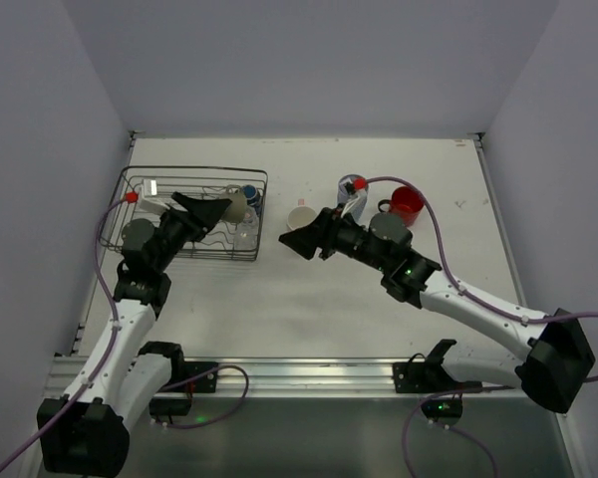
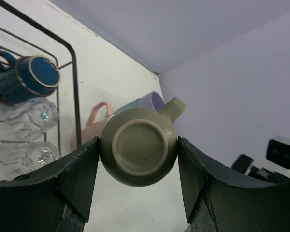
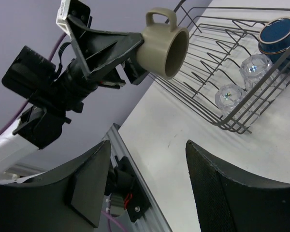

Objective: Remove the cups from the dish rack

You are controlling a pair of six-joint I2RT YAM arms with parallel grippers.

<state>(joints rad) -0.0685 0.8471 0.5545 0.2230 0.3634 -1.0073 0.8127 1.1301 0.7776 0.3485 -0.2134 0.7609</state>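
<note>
My left gripper (image 1: 219,207) is shut on the small olive-brown mug (image 1: 236,206), holding it on its side above the right end of the black wire dish rack (image 1: 145,189). In the left wrist view the mug's base (image 2: 137,145) sits clamped between both fingers. The small blue cup (image 1: 249,193) lies in the rack's far right corner. The pale pink cup (image 1: 301,217), lavender tumbler (image 1: 349,187) and red mug (image 1: 408,204) stand on the table right of the rack. My right gripper (image 1: 291,242) is open and empty, near the pink cup, facing the rack.
Two clear glasses (image 1: 245,234) lie in the rack's near right corner, also seen in the right wrist view (image 3: 253,67). The rack's right wall (image 2: 75,72) stands between the held mug and the table. An aluminium rail (image 1: 309,373) runs along the near edge.
</note>
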